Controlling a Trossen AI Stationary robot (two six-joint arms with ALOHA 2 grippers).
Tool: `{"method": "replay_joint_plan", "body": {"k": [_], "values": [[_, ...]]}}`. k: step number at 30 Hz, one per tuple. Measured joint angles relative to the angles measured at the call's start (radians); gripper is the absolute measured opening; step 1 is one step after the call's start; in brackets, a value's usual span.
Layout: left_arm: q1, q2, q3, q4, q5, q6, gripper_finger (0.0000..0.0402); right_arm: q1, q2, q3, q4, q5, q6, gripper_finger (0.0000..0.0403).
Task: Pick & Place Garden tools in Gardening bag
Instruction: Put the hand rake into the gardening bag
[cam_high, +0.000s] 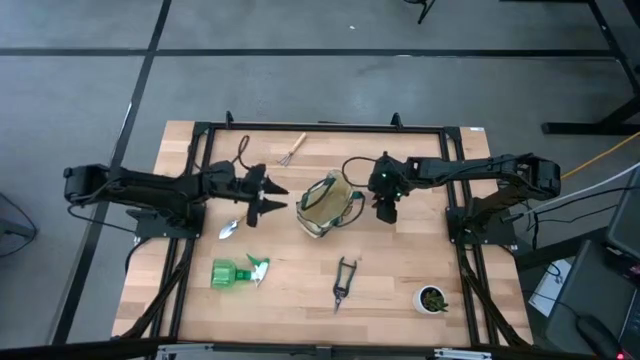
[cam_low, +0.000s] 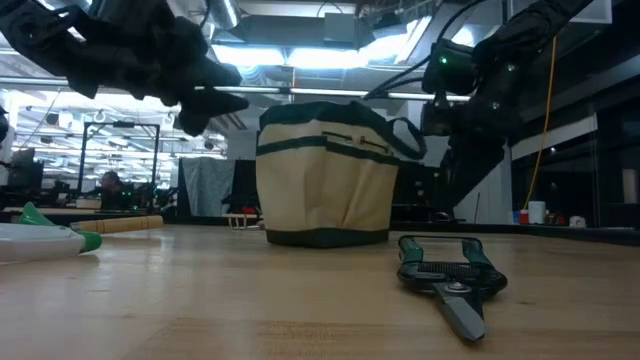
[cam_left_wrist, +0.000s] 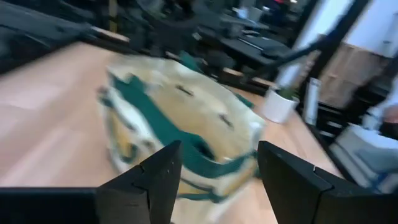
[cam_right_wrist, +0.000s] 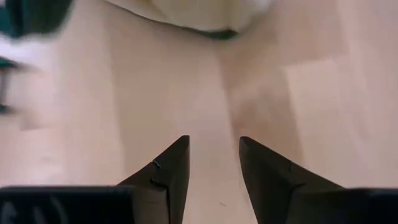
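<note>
Here, a pale wooden worktop (cam_high: 300, 300) seen from above carries a soft cream canvas bag with dark green trim (cam_high: 326, 205), standing upright and open near the middle. The left claw (cam_high: 280, 197) hovers just beside the bag's left side, its two dark fingers spread apart and holding nothing. The right claw (cam_high: 386, 210) hangs close to the bag's right side, fingers also parted and empty, pointing down at bare wood.

All four tools lie outside the bag. A small silvery trowel (cam_high: 229, 229) rests near the left claw. A small wooden-handled hand rake (cam_high: 291, 149) lies toward the far edge. A green spray bottle with a white trigger (cam_high: 238, 271) lies on its side on the near left. Black pruning shears (cam_high: 343, 282) lie on the near side, below the bag. A small white pot with a green plant (cam_high: 432, 298) sits near the right corner.

The bag looks floppy and likely to sag when nudged. The trowel and rake seem light and stiff, best taken at the handle. The bottle looks smooth and may roll; its body is the likeliest place to hold. There is open wood around each tool, though the rake lies close to the frame edge.
</note>
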Motion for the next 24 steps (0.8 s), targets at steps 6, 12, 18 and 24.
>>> {"method": "replay_joint_plan", "body": {"k": [6, 12, 18, 24], "values": [[0.059, -0.052, 0.0, -0.055, -0.122, 0.019, 0.0205, 0.0, 0.0, 0.0, -0.035, 0.124, 0.001, 0.0144], [0.099, -0.051, 0.0, -0.079, -0.115, 0.02, 0.0205, 0.0, 0.0, 0.0, -0.032, 0.123, -0.018, 0.0144], [0.135, -0.05, 0.0, -0.082, -0.116, 0.02, 0.0205, 0.0, 0.0, 0.0, 0.007, 0.123, -0.015, 0.0144], [0.142, -0.05, 0.0, -0.083, -0.116, 0.02, 0.0205, 0.0, 0.0, 0.0, 0.05, 0.123, 0.002, 0.0144]]}}
